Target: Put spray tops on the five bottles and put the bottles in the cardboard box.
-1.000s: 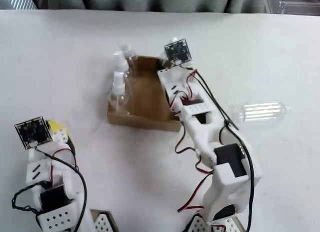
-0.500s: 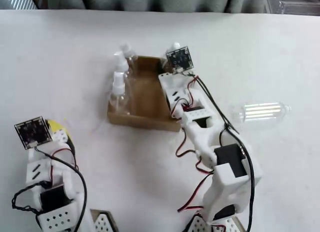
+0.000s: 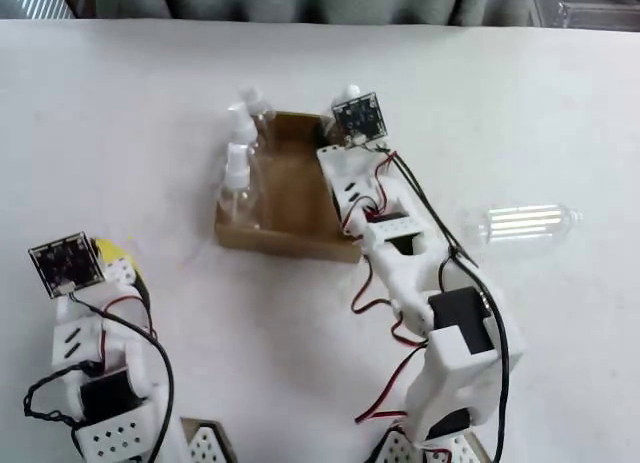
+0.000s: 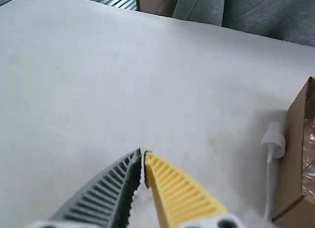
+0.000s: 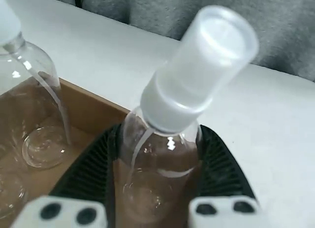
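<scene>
My right gripper (image 5: 161,133) is shut on a clear bottle (image 5: 162,164) that carries a frosted spray top (image 5: 202,65). It holds the bottle upright over the right side of the cardboard box (image 3: 290,198); its cap (image 3: 350,91) shows above the box's far right corner. Capped bottles (image 3: 240,158) stand along the box's left wall, one of them (image 5: 34,90) beside the held bottle. Another clear bottle (image 3: 530,223) lies on the table to the right, with no top on it. My left gripper (image 4: 143,156) rests shut and empty at the near left (image 3: 115,258).
A clear bottle with a spray top (image 4: 273,144) and tube stands beside the box wall (image 4: 300,149). The right arm (image 3: 420,283) stretches from the near edge to the box. Open white table lies left of and beyond the box.
The right gripper has shifted slightly toward the near side with the bottle, so the bottle's cap now shows past the wrist. The left arm has kept still.
</scene>
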Robot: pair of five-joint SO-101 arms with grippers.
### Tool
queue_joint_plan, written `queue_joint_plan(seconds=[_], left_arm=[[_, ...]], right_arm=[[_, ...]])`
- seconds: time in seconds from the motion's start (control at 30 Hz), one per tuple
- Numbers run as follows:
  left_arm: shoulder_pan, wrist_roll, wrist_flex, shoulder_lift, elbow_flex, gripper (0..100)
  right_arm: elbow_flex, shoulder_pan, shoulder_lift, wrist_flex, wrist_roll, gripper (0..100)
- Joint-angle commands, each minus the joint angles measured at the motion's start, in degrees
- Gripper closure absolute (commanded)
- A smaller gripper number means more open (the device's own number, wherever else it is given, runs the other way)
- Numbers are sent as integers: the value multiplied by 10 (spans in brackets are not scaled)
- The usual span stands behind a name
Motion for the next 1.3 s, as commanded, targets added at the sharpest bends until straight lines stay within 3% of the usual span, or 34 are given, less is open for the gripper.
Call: queue_joint_plan(seconds=[0.0,0.2,0.43,0.63,1.27], left_arm=[[-4,-4,-15,-2,-1,979],[-4,-4,-15,-2,-1,979],[-4,-4,-15,-2,-1,979],[-4,-4,-14,-2,-1,979],[-4,-4,-14,-2,-1,979]], right_arm=[[-9,-3,2,0,7,976],[-9,-3,2,0,7,869],[-9,-6,1,-3,7,830],[-9,-15,1,-3,7,693],[-4,-15,-46,0,1,684]])
